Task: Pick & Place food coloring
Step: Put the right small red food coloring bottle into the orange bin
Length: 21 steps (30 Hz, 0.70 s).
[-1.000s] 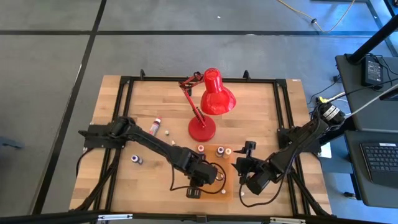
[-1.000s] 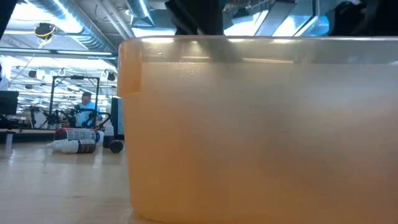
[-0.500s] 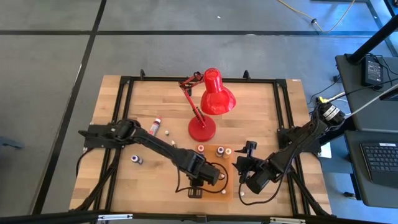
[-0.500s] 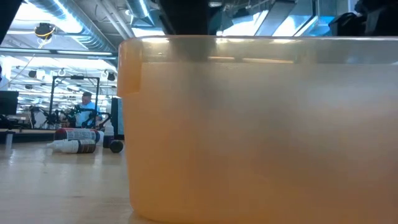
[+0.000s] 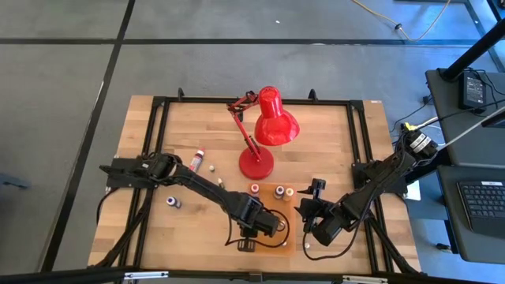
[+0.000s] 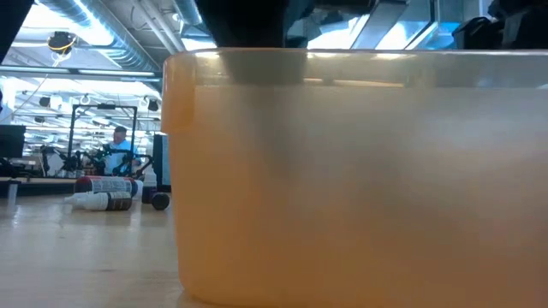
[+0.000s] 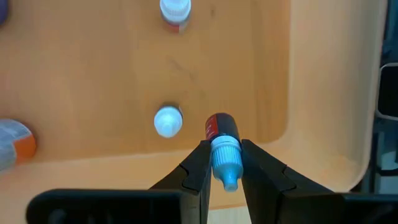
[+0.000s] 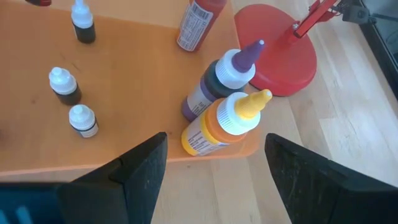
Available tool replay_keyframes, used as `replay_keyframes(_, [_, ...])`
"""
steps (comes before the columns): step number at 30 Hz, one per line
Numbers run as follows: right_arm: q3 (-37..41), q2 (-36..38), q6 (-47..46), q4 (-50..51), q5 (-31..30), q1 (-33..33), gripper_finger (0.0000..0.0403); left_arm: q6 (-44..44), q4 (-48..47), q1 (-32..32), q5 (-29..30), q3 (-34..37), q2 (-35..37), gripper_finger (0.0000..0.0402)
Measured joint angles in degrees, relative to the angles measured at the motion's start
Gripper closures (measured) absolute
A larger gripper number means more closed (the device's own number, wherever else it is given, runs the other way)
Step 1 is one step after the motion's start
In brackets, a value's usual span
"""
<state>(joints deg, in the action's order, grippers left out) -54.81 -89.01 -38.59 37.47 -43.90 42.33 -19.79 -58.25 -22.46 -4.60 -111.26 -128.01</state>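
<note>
My left gripper is over the translucent orange tray, shut on a tiny food coloring bottle with a dark red body and a pale blue-white cap. Three other small white-capped bottles stand on the tray floor. My right gripper is open at the tray's right side and touches nothing. Before it, a purple-capped bottle and a yellow-capped one stand at the tray's edge. Several tiny bottles stand farther in. My left gripper pinches the bottle at its cap end between the two fingers, coming from above and pointing down. The body points down toward the tray floor below the fingers. Whether its base touches the tray, I cannot tell.
The red desk lamp stands on the table's far middle, its base close to the tray. Loose bottles lie on the table's left part. The tray wall fills the low view.
My left arm has come down a little over the tray with the bottle still held between its fingers. In the low view its dark shape above the tray rim has grown wider.
</note>
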Motion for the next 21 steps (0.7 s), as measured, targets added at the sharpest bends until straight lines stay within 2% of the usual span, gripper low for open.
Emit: replay_keyframes(21, [0.0,0.0,-0.1,-0.3,0.0,0.0,0.0130,1.1,1.3,0.1,-0.7,0.0,-2.8,0.0334])
